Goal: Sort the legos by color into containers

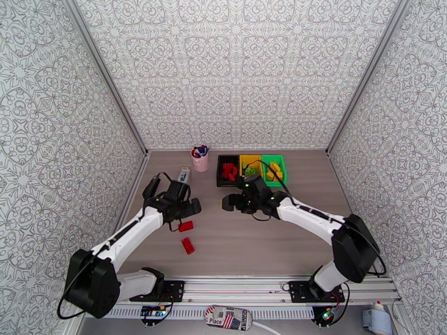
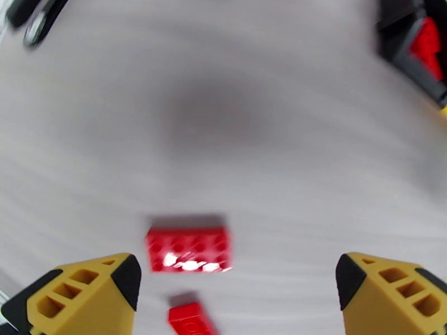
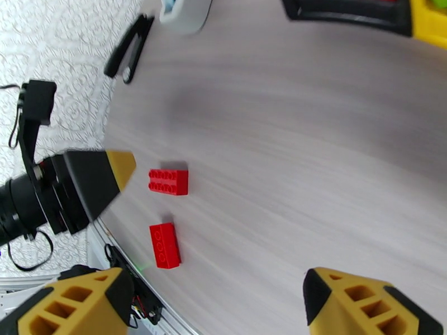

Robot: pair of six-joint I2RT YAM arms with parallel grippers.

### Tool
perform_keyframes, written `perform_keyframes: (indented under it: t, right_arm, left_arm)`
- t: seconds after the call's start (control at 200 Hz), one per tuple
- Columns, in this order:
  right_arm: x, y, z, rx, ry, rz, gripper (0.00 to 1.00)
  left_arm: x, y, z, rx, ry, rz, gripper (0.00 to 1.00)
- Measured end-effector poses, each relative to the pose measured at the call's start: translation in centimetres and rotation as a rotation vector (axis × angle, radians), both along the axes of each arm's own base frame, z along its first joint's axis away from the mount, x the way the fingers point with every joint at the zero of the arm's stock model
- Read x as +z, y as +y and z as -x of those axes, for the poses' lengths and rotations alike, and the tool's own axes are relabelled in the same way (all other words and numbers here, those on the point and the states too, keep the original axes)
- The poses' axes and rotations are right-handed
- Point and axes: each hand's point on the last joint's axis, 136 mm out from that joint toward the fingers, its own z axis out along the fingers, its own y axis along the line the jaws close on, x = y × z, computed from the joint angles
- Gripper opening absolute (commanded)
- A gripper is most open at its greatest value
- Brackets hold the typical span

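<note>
Two red legos lie on the table's left half, one (image 1: 185, 225) (image 2: 189, 249) (image 3: 168, 181) just in front of my left gripper (image 1: 189, 210) (image 2: 234, 280), the other (image 1: 188, 245) (image 2: 191, 319) (image 3: 164, 245) nearer the front edge. That gripper hovers above the first brick, open, with nothing between its fingers. My right gripper (image 1: 230, 202) (image 3: 218, 297) hangs open and empty over the table's middle, facing left. The containers stand in a row at the back: the black bin (image 1: 228, 162) holds red legos, the yellow bin (image 1: 251, 158) green ones, the green bin (image 1: 274, 158) yellow ones.
A pink cup (image 1: 200, 159) of pens stands left of the bins. A small white-and-blue box (image 1: 184, 175) lies at the back left, near the left wall. Patterned walls close in the table on three sides.
</note>
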Motion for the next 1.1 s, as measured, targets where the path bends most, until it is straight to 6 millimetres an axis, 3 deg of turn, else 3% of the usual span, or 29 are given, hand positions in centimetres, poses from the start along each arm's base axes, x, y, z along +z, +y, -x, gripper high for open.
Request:
perform_keyframes:
  t: [0.15,0.295,0.445,0.69,0.96,1.101]
  right_arm:
    - [-1.3,1.1,0.8,0.029,0.022,0.024,0.86]
    - [-1.5,1.2,1.1,0.035,0.028,0.030,0.86]
    - [-1.6,1.1,1.1,0.033,0.031,0.036,0.86]
    - [-1.6,1.1,1.1,0.030,0.029,0.037,0.86]
    - [-1.6,1.1,1.1,0.030,0.028,0.037,0.86]
    - [-1.6,1.1,1.0,0.031,0.027,0.035,0.86]
  left_arm:
    - [-3.6,1.1,2.5,0.036,0.097,-0.016,0.99]
    - [-5.2,0.9,2.6,0.038,0.135,-0.011,0.99]
    - [-5.9,0.6,2.0,0.037,0.136,-0.005,0.97]
    - [-7.2,0.7,2.1,0.031,0.174,-0.029,0.83]
    - [-7.4,0.9,1.9,0.023,0.194,-0.087,0.65]
    - [-7.3,0.3,1.7,0.000,0.185,-0.086,0.61]
